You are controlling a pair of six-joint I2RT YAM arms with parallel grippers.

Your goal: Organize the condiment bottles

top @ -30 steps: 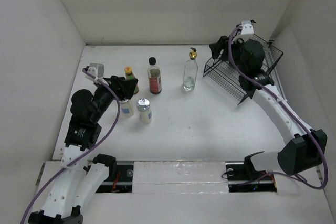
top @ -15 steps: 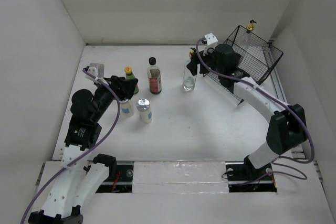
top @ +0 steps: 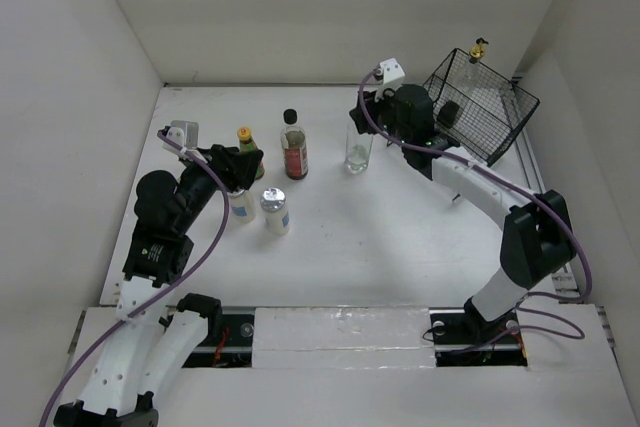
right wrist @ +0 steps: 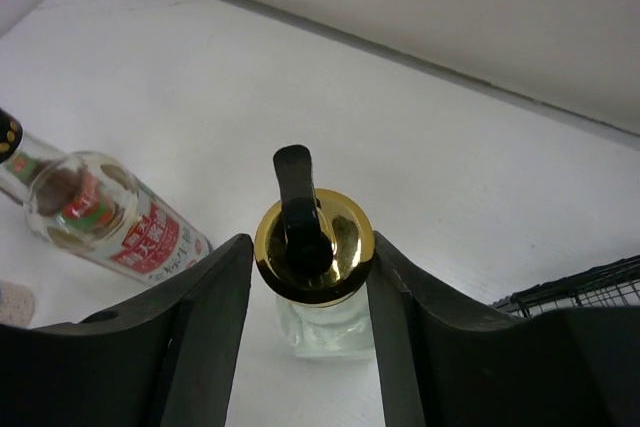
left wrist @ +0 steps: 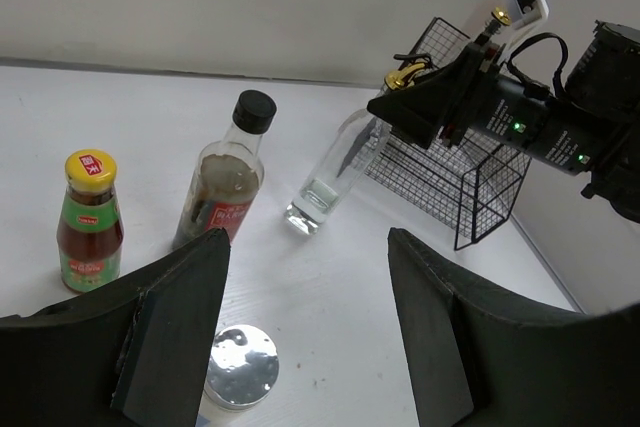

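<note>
— Where is the right hand [right wrist: 311, 247]?

— I have it at the top of the clear glass bottle [top: 357, 150], which stands out on the table [top: 400, 237]. The gold pourer [right wrist: 313, 239] sits squarely between my fingers [right wrist: 190, 347], with a pad hard by each side of the gold collar. From the wrist view I can't tell whether the pads are pressing on it or only flanking it.

— What crowds it?

— The black wire basket [top: 500, 117] is just behind that hand's wrist, and one corner shows past a finger. The second clear bottle [top: 477, 51] stands inside the basket, on the side away from the hand. Off the opposite finger is the black-capped bottle [right wrist: 110, 222], near the one between my fingers but not touching it.

— And the left hand [left wrist: 308, 245]?

— It is partly open and holds nothing. I see the yellow-capped bottle [left wrist: 90, 217] ahead of it, off its outer finger. One short white bottle [top: 275, 211] stands just beside its fingertips on the near side. From above, the other white bottle [top: 240, 209] is partly hidden under that hand. A silver lid shows low between the fingers in the left wrist view, and I can't tell which white bottle it belongs to.

— Is anything between the two hands?

— The black-capped bottle stands between them, closer to the left hand's fingertips than to the right's.
</note>
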